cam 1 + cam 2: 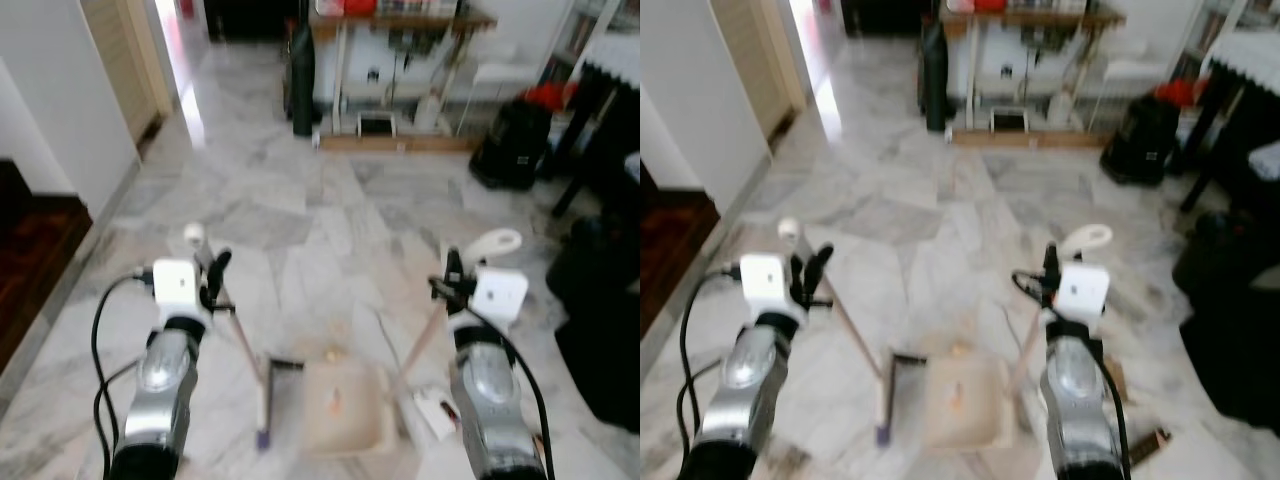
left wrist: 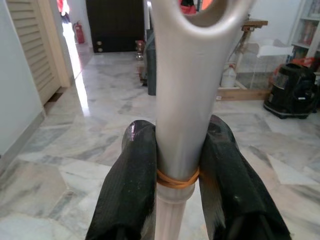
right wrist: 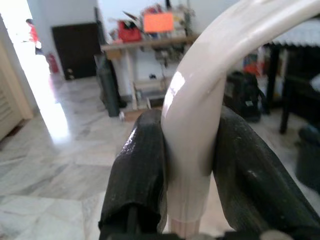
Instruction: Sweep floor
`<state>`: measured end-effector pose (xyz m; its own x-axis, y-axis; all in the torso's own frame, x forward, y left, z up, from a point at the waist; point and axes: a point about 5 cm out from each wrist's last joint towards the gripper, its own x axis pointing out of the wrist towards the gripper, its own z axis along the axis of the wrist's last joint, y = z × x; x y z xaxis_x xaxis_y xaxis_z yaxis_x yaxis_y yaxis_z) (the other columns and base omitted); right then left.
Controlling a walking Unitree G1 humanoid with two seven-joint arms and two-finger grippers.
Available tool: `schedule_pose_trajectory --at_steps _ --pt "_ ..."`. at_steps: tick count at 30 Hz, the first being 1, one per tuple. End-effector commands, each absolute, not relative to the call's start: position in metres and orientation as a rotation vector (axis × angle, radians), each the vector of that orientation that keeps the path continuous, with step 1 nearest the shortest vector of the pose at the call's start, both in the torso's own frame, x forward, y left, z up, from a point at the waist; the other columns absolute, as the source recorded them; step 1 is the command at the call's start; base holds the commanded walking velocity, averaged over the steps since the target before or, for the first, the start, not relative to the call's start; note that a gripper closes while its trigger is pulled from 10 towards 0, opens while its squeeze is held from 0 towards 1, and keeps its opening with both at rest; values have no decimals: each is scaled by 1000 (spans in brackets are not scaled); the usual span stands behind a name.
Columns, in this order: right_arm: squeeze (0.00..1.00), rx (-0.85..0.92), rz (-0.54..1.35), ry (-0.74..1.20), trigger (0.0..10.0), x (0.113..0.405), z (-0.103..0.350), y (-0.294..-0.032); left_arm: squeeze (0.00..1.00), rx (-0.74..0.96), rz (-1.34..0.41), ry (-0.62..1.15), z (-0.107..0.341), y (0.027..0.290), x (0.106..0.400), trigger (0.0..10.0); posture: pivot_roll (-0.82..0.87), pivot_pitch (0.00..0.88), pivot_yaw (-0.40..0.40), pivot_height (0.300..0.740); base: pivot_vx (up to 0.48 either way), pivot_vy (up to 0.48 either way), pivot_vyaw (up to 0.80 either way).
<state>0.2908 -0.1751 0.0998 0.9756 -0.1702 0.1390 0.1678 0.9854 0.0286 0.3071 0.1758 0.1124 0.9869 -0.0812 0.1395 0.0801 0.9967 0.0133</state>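
My left gripper [image 1: 213, 272] is shut on the pale broom handle [image 2: 180, 100], just below its loop end. The stick slants down to the marble floor beside a beige dustpan [image 1: 345, 405] between my arms. My right gripper [image 1: 453, 272] is shut on the dustpan's cream handle [image 3: 192, 110], which has a loop [image 1: 497, 241] at its top. A small orange scrap [image 1: 335, 400] lies in the pan. Another scrap [image 1: 333, 354] lies at its far edge.
A white wall [image 1: 50, 100] and dark wooden step [image 1: 30, 250] are on the left. A cluttered wooden table [image 1: 400, 25], a tall dark object [image 1: 302, 80] and a black vacuum cleaner stand at the back. Dark furniture [image 1: 600, 330] is on the right, and open marble floor [image 1: 330, 220] lies ahead.
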Motion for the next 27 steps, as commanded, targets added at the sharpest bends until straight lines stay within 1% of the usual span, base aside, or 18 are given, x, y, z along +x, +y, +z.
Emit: schedule_pose_trajectory --at_steps 1,7,27 --pt "0 1 -172 -182 10000 293 109 -176 0 13 -77 -186 120 179 308 10000 26 0 4 740 0 0 0" --pt "0 -1 -172 -172 10000 295 108 -175 0 11 -87 -188 121 177 309 10000 24 0 11 740 0 0 0" --pt "0 -1 -177 -171 10000 296 109 -175 0 11 -101 -184 121 175 311 10000 25 0 9 740 0 0 -778"
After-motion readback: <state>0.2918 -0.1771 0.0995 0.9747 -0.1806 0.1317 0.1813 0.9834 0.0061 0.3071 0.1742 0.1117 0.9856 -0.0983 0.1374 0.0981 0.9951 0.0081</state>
